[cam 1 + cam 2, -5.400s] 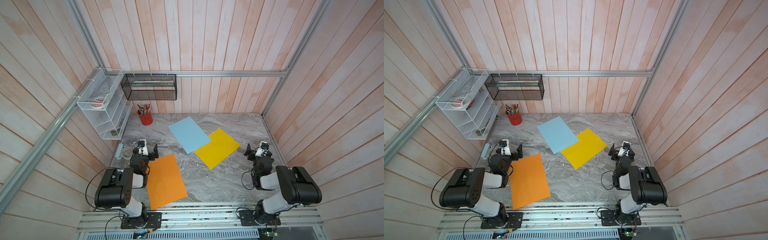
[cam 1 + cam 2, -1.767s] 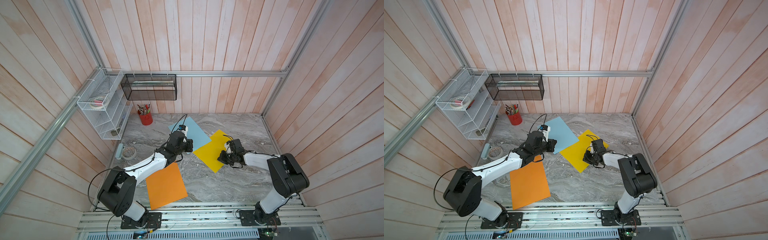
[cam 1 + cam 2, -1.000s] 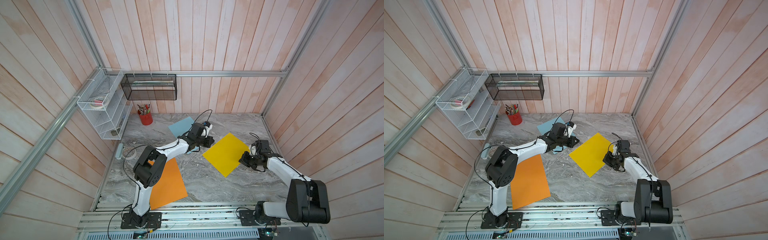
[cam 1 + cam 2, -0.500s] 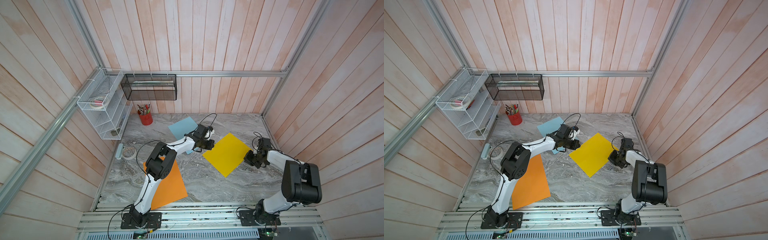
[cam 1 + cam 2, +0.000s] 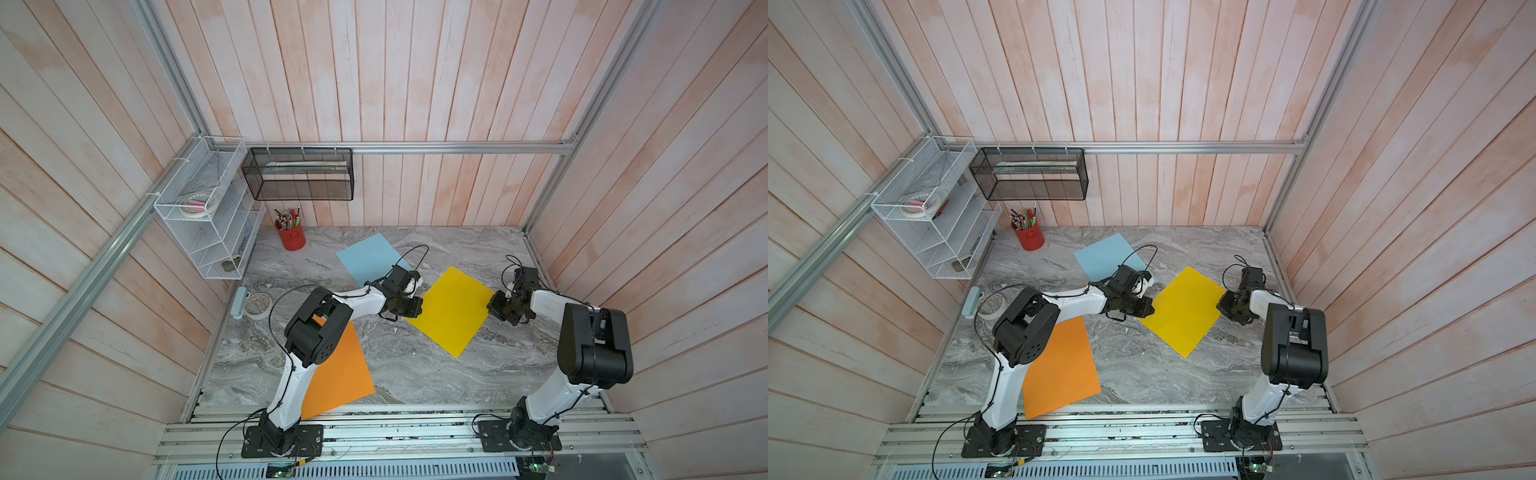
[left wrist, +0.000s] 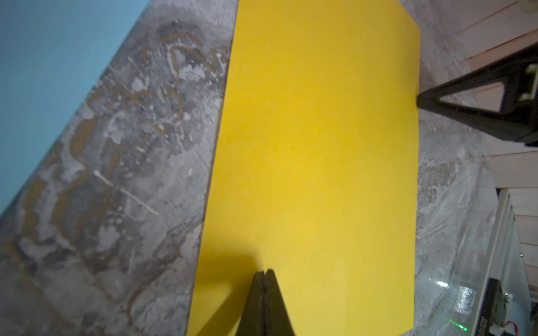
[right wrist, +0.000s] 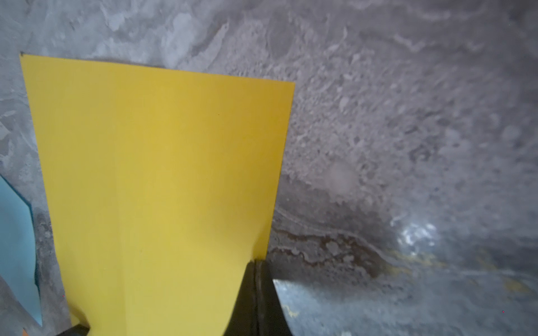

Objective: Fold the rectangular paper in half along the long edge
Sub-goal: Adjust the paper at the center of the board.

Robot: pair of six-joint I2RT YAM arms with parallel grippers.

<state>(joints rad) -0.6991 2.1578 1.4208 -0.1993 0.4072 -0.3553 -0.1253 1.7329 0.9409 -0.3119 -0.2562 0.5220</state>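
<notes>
Both arms have come out from their parked pose, and the yellow paper (image 5: 451, 318) now lies clear of the blue sheet (image 5: 365, 259). The left gripper (image 6: 265, 272) has its jaws pressed together, tips on the paper, which spreads ahead of them. The right gripper (image 7: 256, 263), likewise closed, touches the opposite edge.

Pale plank walls (image 5: 415, 83), grey marbled floor (image 5: 415, 374)

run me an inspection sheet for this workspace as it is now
surface: grey marble table, sheets lying flat
job's things: yellow paper unfolded; blue paper and orange paper apart from it
clutter: red pen cup; tape roll
grippers: left gripper jaws shut, tip on yellow paper; right gripper jaws shut at its opposite edge
cables: black cable loops over blue paper
surroundings: plank walls, white wire shelf, black mesh basket
</notes>
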